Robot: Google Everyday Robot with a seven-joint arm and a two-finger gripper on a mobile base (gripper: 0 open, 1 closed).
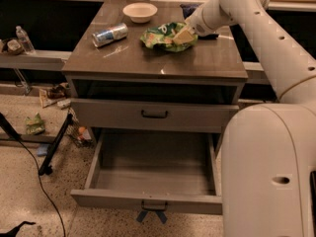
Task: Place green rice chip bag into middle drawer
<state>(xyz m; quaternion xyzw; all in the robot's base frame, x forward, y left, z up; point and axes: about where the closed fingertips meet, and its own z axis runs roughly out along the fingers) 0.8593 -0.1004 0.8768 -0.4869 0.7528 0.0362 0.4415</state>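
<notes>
The green rice chip bag (160, 36) lies crumpled on the grey cabinet top (148, 63), right of centre. My gripper (183, 34) reaches in from the right and rests at the bag's right edge, touching it. The bag still lies on the top. The middle drawer (153, 169), with a blue tag on its handle (152, 212), is pulled wide open below and shows nothing inside.
A white bowl (140, 12) and a tipped can (109, 34) lie on the top, left of the bag. A closed grey drawer (113, 115) sits above the open one. My white body (266, 172) fills the right. A black stand leg (54, 144), cables and litter lie on the floor at left.
</notes>
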